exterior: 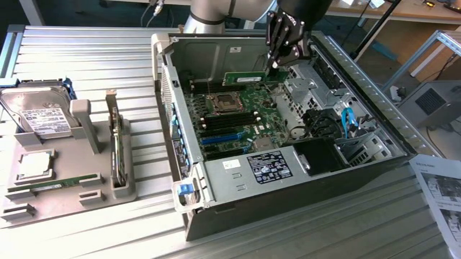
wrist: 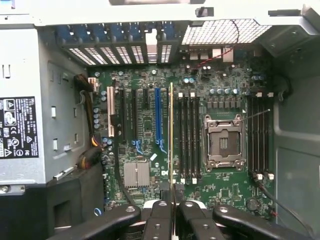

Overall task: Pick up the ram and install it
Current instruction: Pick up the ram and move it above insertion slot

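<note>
Ribbed metal counter [exterior: 108, 59] carries everything in front of you. Nearest, at the exterior view's right, a printed paper sheet [exterior: 441, 189] lies by the corner of the open computer case [exterior: 303, 208]. At the exterior view's left, a gray tray [exterior: 68, 202] holds a spare memory stick [exterior: 54, 184] set on edge, a processor chip [exterior: 34, 163] and a bracketed card [exterior: 115, 145] standing on edge. A hard drive [exterior: 36, 113] sits behind them.

Inside the case you meet the labelled power supply [exterior: 266, 167] first. Beyond it is the green motherboard [exterior: 241, 116], with its black memory slots [exterior: 230, 121] and the open processor socket [exterior: 223, 100].

Farther back, the ram [exterior: 252, 77] hangs level above the board, clear of the slots. The gripper [exterior: 276, 67] has its fingers [wrist: 157, 215] closed on the ram's end at the exterior view's right.

From the wrist you see the ram edge-on. It is a thin line running alongside the black slots beside the socket, between them and the blue slot [wrist: 158, 115]. You cannot tell from there how high it sits above them.

Behind it rise the case's rear wall [exterior: 209, 54] and the arm [exterior: 209, 13].
</note>
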Motion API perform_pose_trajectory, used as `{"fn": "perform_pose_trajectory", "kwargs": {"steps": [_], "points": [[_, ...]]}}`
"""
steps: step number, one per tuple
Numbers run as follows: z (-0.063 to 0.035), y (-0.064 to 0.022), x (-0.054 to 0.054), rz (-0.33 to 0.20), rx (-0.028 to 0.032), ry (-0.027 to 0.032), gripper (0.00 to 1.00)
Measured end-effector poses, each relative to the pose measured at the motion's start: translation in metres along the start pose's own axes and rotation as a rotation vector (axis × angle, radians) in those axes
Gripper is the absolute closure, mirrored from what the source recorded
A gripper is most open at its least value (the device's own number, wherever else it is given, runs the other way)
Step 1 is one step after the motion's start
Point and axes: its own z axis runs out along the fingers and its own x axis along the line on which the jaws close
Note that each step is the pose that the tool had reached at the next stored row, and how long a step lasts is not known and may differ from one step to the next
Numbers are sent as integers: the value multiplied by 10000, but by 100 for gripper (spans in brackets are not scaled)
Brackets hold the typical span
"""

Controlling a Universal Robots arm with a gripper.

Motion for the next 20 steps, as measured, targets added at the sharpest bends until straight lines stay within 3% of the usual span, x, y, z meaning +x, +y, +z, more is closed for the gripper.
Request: {"fn": "perform_pose_trajectory", "kwargs": {"steps": [8,20], "points": [[3,5,-132,0,0,1,88],[16,5,-139,0,0,0,88]]}}
